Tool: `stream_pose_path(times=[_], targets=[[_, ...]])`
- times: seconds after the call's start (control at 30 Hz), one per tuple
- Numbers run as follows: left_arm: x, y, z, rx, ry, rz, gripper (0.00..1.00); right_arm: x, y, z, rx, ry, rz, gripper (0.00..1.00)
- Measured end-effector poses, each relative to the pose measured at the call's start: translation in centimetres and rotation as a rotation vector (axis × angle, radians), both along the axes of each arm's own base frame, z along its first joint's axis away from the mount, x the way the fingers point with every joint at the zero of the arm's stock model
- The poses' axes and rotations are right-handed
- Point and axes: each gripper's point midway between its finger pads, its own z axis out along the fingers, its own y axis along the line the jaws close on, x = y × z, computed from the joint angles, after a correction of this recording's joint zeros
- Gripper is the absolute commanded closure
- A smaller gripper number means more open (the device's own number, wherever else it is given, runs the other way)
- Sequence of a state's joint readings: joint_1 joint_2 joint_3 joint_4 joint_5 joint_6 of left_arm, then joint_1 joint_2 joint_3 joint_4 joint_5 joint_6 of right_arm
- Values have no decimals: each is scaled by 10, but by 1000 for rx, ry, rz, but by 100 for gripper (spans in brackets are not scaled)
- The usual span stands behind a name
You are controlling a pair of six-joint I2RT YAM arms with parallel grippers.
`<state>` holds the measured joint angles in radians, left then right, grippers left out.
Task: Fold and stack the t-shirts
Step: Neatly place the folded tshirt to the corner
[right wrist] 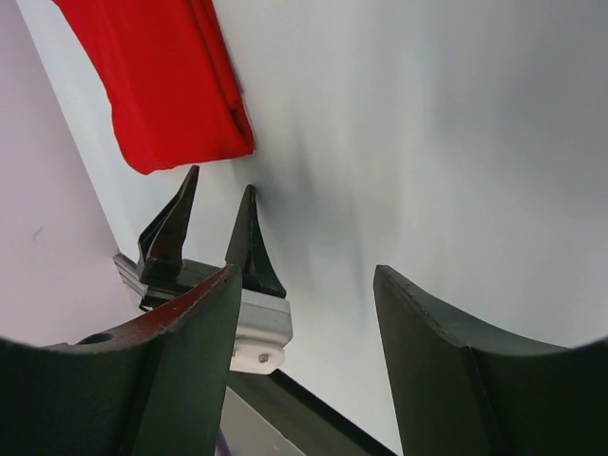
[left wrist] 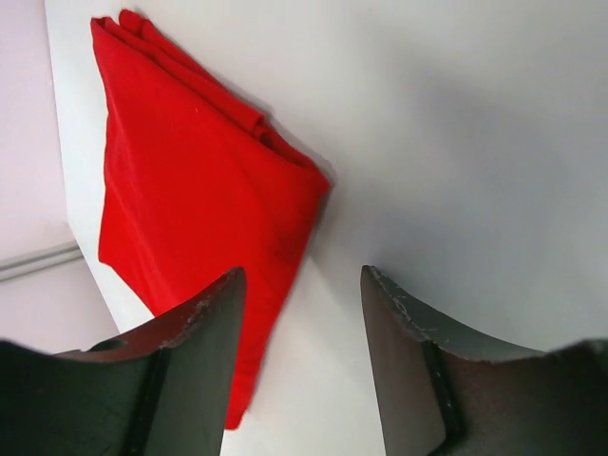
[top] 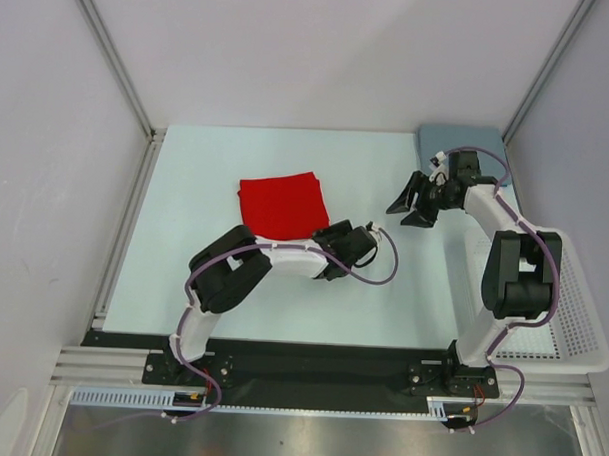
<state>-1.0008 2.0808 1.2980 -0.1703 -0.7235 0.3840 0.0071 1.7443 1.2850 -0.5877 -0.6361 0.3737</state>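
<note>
In the top view, the red t-shirt [top: 281, 207] is seen a little left of the centre of the frame. It is folded into a rough square and is laid flat on the pale table [top: 184, 244]. In the left wrist view, several layers of cloth are visible along its upper edge, and one corner is pointed to the right. The slate blue t-shirt [top: 450, 143] is found in the upper right of the top view, at the far corner of the table. It is folded too, and part of it is covered by the right arm. The two t-shirts are kept well apart; neither is placed on the other.

The left gripper [top: 342, 237] is held just beside the lower right corner of the red t-shirt. Its fingers are spread apart and nothing is held between them. Whether the cloth is touched by one finger cannot be told.

The right gripper [top: 410, 210] is seen right of the centre of the top view, between the two t-shirts. Its fingers are also spread apart and are empty, with part of the left arm and bare table behind the gap.

A white mesh basket [top: 581, 328] is seen at the right edge of the frame, partly hidden by the right arm.
</note>
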Motion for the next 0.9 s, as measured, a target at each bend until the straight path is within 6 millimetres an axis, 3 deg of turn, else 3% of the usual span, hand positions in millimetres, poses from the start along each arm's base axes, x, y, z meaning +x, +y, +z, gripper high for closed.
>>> stream_pose_path(times=[0.1, 0.2, 0.27, 0.37, 0.4, 0.43, 0.67, 0.8, 0.9], targets=[[10, 0, -1, 9, 11, -15, 46, 1, 1, 2, 10, -4, 0, 36], [21, 3, -4, -7, 32, -14, 61, 3, 2, 4, 19, -12, -3, 36], [27, 9, -8, -4, 47, -12, 64, 5, 3, 5, 25, -21, -2, 36], [36, 15, -10, 0, 59, -12, 77, 6, 4, 3, 34, -26, -3, 36], [37, 17, -12, 0, 64, -14, 93, 5, 4, 1, 35, -23, -5, 36], [39, 17, -13, -6, 69, -12, 98, 4, 5, -1, 39, -14, -11, 36], [41, 18, -14, -42, 107, -24, 100, 7, 15, -23, 50, 55, -6, 31], [41, 19, -8, -116, 148, -12, 99, 12, 34, -34, 123, 95, 12, 29], [41, 22, 7, -190, 165, 6, 100, 22, 52, -39, 201, 116, 19, 27]])
